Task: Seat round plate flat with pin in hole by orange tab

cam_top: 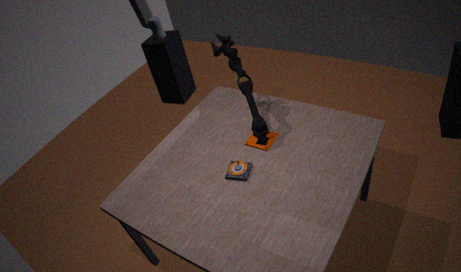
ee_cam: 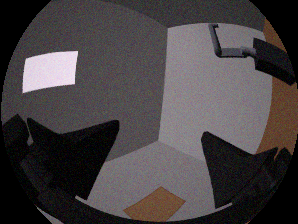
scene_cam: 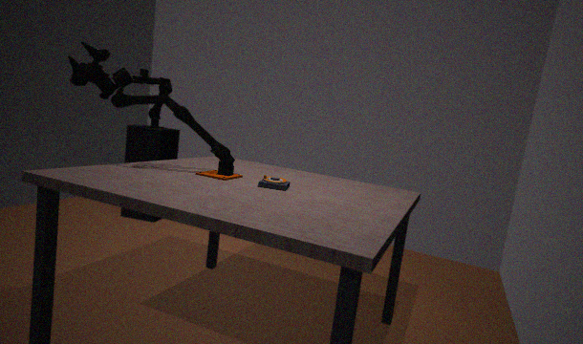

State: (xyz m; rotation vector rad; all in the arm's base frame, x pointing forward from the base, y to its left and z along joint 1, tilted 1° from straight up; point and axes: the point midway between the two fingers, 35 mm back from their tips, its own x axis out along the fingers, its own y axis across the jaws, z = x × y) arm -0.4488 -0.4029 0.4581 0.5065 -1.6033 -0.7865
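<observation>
The gripper [cam_top: 218,44] [scene_cam: 81,54] [ee_cam: 162,131] hangs raised, fingers apart and empty, well away from the plate [cam_top: 232,173] [scene_cam: 285,181] below it, presumably to leave it untouched before alignment.

On the base [cam_top: 245,177] [scene_cam: 273,186], the pin is too small to tell; beyond it, the table's [cam_top: 291,170] near corner is cut off.

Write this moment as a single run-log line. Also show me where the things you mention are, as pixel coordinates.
end effector [cam_top: 218,45] [scene_cam: 83,57] [ee_cam: 162,131]: open, fingers apart | contact with round plate [cam_top: 233,172] [scene_cam: 284,182]: none | plate: on dark square base [cam_top: 237,177] [scene_cam: 273,186] | pin in hole: cannot tell
</observation>
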